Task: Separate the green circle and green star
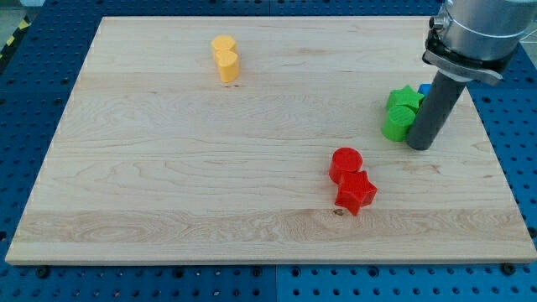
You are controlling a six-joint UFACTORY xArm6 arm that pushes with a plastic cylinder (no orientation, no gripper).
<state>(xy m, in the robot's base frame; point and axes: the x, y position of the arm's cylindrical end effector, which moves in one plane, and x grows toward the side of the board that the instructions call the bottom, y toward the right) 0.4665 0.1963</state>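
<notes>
The green circle [397,122] lies at the view's right on the wooden board [168,168]. The green star [405,98] touches it just above. My tip [421,144] rests on the board right beside the green circle, at its right and slightly below, seeming to touch it. The dark rod rises from there and hides part of the blocks behind it.
A blue block [425,88] peeks out behind the rod, next to the green star. A red circle [346,163] and red star [356,192] touch at the lower middle right. Two yellow blocks [225,57] touch at the top, left of centre.
</notes>
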